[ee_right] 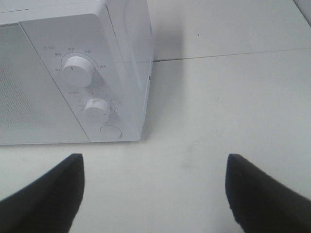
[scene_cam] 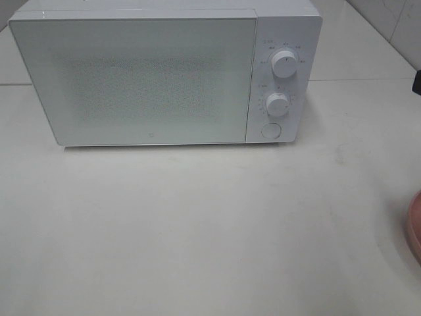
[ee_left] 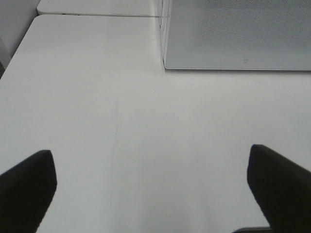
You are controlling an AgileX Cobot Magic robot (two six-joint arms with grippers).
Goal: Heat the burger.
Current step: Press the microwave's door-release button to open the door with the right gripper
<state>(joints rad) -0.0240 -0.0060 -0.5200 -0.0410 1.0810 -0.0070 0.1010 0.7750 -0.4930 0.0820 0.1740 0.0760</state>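
A white microwave (scene_cam: 145,79) is seen standing on a pale surface (scene_cam: 197,230). Its door is shut. On the front of the microwave, to the right of the door, two round knobs are found. The upper knob (scene_cam: 285,63) is set right above the lower knob (scene_cam: 277,104), and a round button (scene_cam: 270,130) is placed just under them.

The left pincer (ee_left: 150,153) is held over the surface, in front of the microwave and near the left bottom corner of its door. Its two dark fingers (ee_left: 29,184) are spread as wide as can be. Nothing is held between them, and only bare surface is seen there.

The right pincer (ee_right: 155,158) is held over the surface too, in front of the microwave on the side with the knobs. Its dark fingers (ee_right: 48,194) are spread wide apart as well, and nothing is gripped by them. The microwave is not touched by either pincer.

The burger is not seen in any view, so where it lies cannot be told, and how near it is to either pincer cannot be told. Only a thin edge of a pink plate (scene_cam: 414,227) is seen, in front of the microwave and well off to its right. The rest of the plate is cut off by the picture's edge.
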